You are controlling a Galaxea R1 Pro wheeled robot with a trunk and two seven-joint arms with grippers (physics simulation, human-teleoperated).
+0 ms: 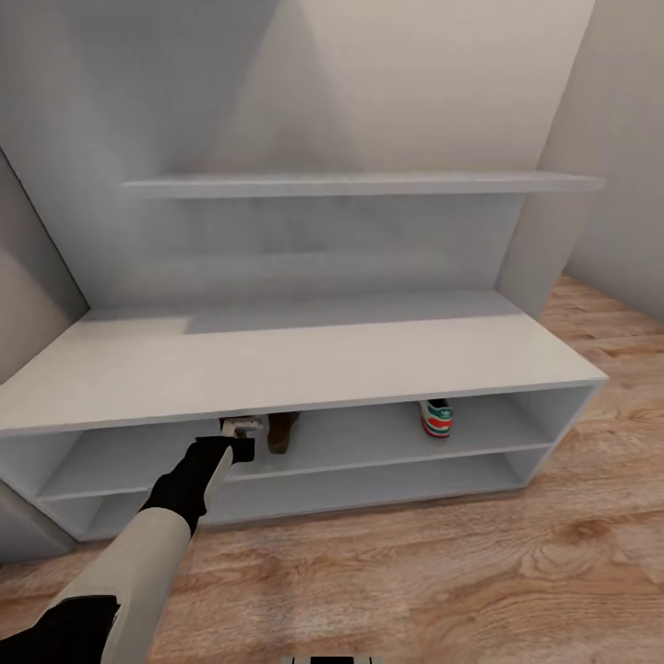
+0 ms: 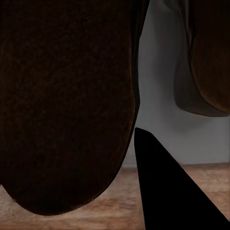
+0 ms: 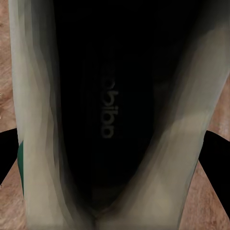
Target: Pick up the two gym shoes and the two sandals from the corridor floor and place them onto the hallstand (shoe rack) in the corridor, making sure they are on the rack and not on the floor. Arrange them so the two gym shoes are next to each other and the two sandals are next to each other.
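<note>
Hallstand [image 1: 304, 360] on plank floor [image 1: 516, 572]: left hand [image 1: 238, 433] reaches into upper slot, clenched on a sandal [image 2: 62, 105] beside second sandal [image 1: 283, 431]; gym shoe [image 1: 436, 418] farther right. Right hand [image 3: 115, 158] straddles another gym shoe [image 3: 110, 115]; grip indeterminate.

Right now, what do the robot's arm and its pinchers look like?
In the head view, the left arm is cream-white along its forearm, with a black band near the elbow and a black wrist. The left gripper at its tip looks pale grey. In the wrist views, the fingers are plain black wedges with pointed tips. No cables or markings show.
</note>
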